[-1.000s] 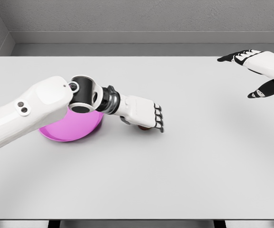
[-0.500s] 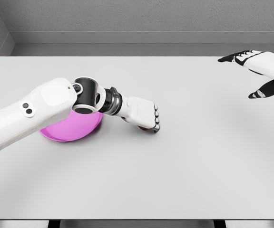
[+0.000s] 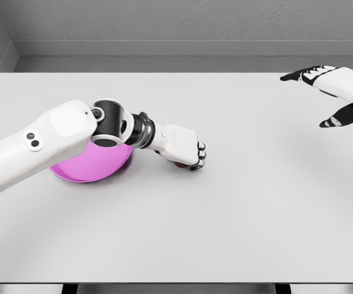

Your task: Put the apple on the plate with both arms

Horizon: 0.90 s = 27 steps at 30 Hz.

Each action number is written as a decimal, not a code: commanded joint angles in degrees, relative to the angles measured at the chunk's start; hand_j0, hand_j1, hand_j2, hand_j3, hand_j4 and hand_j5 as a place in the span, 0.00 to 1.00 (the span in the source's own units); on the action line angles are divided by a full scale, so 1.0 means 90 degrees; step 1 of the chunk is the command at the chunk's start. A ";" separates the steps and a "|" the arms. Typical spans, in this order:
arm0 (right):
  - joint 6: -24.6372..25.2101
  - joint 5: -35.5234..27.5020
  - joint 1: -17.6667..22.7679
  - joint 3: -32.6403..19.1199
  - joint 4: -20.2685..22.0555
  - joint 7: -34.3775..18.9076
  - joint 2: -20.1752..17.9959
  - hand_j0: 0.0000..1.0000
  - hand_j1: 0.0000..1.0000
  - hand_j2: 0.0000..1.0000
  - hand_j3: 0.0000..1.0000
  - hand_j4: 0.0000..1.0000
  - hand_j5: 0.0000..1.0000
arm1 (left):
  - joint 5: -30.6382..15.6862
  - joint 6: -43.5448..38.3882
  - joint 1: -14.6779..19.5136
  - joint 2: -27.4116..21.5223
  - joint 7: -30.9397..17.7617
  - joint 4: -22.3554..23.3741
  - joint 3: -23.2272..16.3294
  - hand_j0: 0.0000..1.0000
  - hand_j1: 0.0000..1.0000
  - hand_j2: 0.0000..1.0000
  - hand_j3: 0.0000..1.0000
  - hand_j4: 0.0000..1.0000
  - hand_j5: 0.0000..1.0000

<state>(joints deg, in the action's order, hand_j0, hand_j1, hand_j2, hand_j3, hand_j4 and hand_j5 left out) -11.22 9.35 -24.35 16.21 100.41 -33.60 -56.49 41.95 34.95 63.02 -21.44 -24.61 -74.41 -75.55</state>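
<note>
Left hand (image 3: 182,149), mid-frame just left of centre, has curled its fingers tighter over the last second: they pointed down and spread before, now they wrap around the apple (image 3: 181,164), which shows only as a dark sliver under the palm, on the table (image 3: 256,202). Grasp looks made; lift is next. The magenta plate (image 3: 84,168) sits just left, partly under the forearm. Right hand (image 3: 333,92), upper right, hovers with fingers spread, holding nothing, unchanged.
</note>
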 commanded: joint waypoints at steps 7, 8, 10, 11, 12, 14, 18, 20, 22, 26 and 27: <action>0.0006 -0.0014 0.0000 -0.0004 0.0005 0.0002 -0.0012 1.00 1.00 1.00 1.00 1.00 1.00 | -0.1233 0.0005 -0.0010 -0.0313 0.0039 0.0006 0.0405 0.04 0.04 0.04 0.04 0.04 0.04; 0.0006 -0.0024 -0.0010 -0.0004 0.0006 0.0012 -0.0012 1.00 1.00 1.00 1.00 1.00 1.00 | -0.1263 0.0005 -0.0049 -0.0313 0.0039 0.0006 0.0688 0.04 0.04 0.04 0.04 0.04 0.04; 0.0006 -0.0014 -0.0010 0.0005 -0.0004 0.0002 -0.0012 1.00 1.00 1.00 1.00 1.00 1.00 | -0.1419 0.0005 -0.0049 -0.0391 0.0030 -0.0023 0.0913 0.04 0.04 0.04 0.04 0.04 0.04; 0.0006 -0.0014 -0.0010 -0.0004 -0.0004 0.0002 -0.0012 1.00 1.00 1.00 1.00 1.00 1.00 | -0.1439 0.0005 -0.0078 -0.0596 0.0030 -0.0062 0.1108 0.05 0.05 0.05 0.05 0.05 0.05; 0.0006 -0.0014 -0.0010 -0.0004 0.0006 0.0002 -0.0012 1.00 1.00 1.00 1.00 1.00 1.00 | -0.1526 0.0005 -0.0098 -0.0820 0.0030 -0.0082 0.1304 0.05 0.05 0.05 0.05 0.05 0.05; 0.0006 -0.0014 -0.0010 -0.0004 0.0005 0.0002 -0.0002 1.00 1.00 1.00 1.00 1.00 1.00 | -0.1653 0.0005 -0.0107 -0.1279 0.0020 -0.0101 0.1558 0.05 0.05 0.05 0.05 0.05 0.05; 0.0006 -0.0014 -0.0010 -0.0004 -0.0004 0.0002 -0.0012 1.00 1.00 1.00 1.00 1.00 1.00 | -0.1868 0.0005 -0.0283 -0.2373 0.0020 -0.0658 0.1880 0.05 0.05 0.05 0.05 0.05 0.05; 0.0006 -0.0014 -0.0010 -0.0004 0.0006 0.0002 -0.0012 1.00 1.00 1.00 1.00 1.00 1.00 | -0.2005 0.0005 -0.0409 -0.2852 0.0020 -0.0687 0.1880 0.05 0.05 0.05 0.05 0.05 0.05; 0.0006 -0.0014 -0.0010 -0.0004 0.0005 0.0002 -0.0012 1.00 1.00 1.00 1.00 1.00 1.00 | -0.2083 0.0005 -0.0791 -0.3164 0.0020 -0.0697 0.2105 0.05 0.05 0.05 0.05 0.05 0.05; 0.0006 -0.0014 -0.0010 -0.0004 0.0006 0.0002 -0.0012 1.00 1.00 1.00 1.00 1.00 1.00 | -0.2093 0.0005 -0.1094 -0.3458 0.0020 -0.0687 0.2154 0.05 0.05 0.05 0.05 0.05 0.05; 0.0006 -0.0014 -0.0010 -0.0004 0.0006 0.0002 -0.0012 1.00 1.00 1.00 1.00 1.00 1.00 | -0.2093 0.0005 -0.1133 -0.3438 0.0020 -0.0677 0.2154 0.06 0.06 0.06 0.06 0.06 0.06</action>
<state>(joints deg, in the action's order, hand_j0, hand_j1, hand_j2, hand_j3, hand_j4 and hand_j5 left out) -11.22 9.38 -24.43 16.18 100.44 -33.59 -56.52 24.02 35.24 52.65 -50.94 -24.57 -80.41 -56.65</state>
